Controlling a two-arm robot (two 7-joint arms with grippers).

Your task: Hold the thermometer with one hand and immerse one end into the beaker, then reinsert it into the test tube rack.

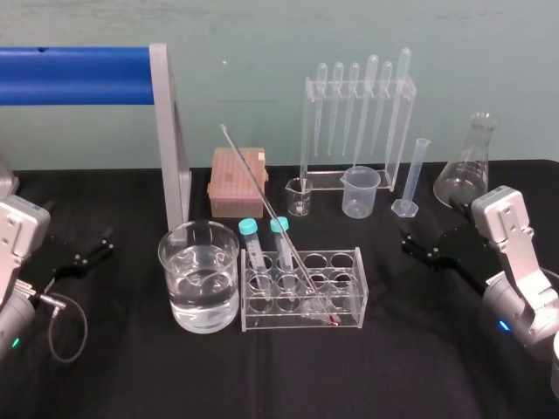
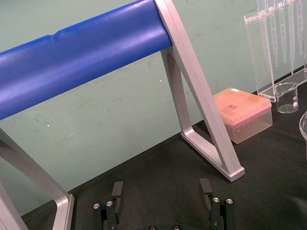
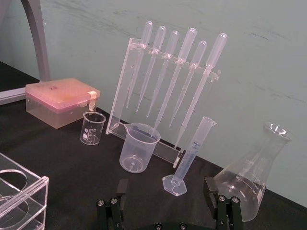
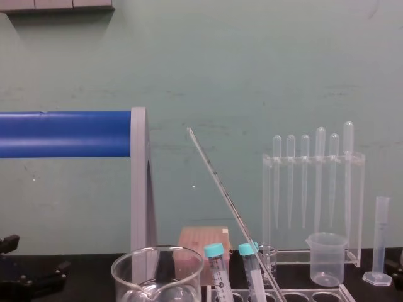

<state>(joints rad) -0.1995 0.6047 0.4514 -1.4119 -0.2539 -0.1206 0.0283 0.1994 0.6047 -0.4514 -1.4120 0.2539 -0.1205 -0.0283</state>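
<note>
The left end effector (image 1: 94,248) and right end effector (image 1: 417,246) wait with fingers spread at the table's (image 1: 393,375) sides. Between them, the thermometer (image 1: 258,188) leans in the test tube rack (image 1: 358,288), red tip down, just beside the beaker (image 1: 175,288), its stem free for grasping.

- A pale green wall (image 4: 252,63) runs behind everything, marked with faint scuffs and scratches.
- A matte black table (image 1: 437,367) meets the wall at its far edge.
- A thick blue bar (image 1: 70,75) lies level over the table's left side, carried on a grey metal frame (image 1: 170,140) that stands on the table.
- A grey strip (image 4: 56,5) sits high on the wall.
</note>
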